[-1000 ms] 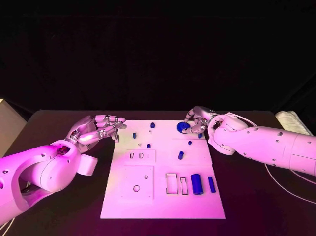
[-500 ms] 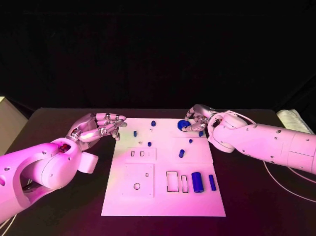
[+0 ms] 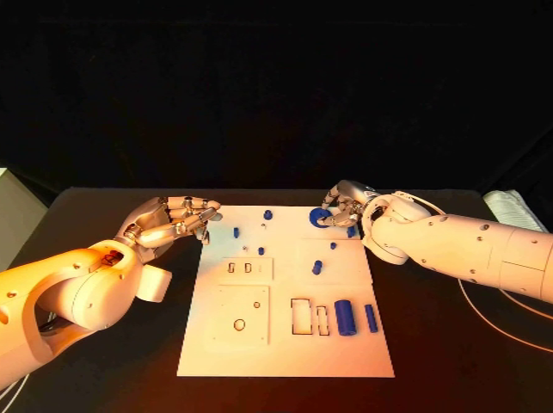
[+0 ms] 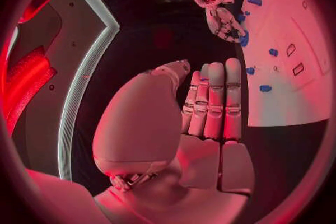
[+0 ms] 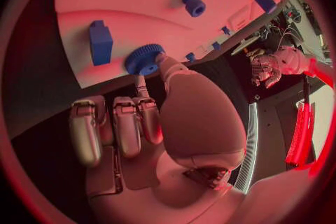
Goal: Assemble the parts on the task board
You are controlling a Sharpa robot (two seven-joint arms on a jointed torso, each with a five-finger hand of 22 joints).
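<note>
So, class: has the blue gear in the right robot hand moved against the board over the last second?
No. The gear sits at the board's far right corner as before, in the right robot hand.

The right hand (image 3: 342, 209) with its blue gear (image 3: 320, 218) has stayed in place over the board.

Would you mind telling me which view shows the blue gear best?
The right wrist view: the gear sits close, its toothed rim plain, pinched by the right hand. The head view shows it small, partly behind fingers. The left wrist view shows a blue sliver.
</note>
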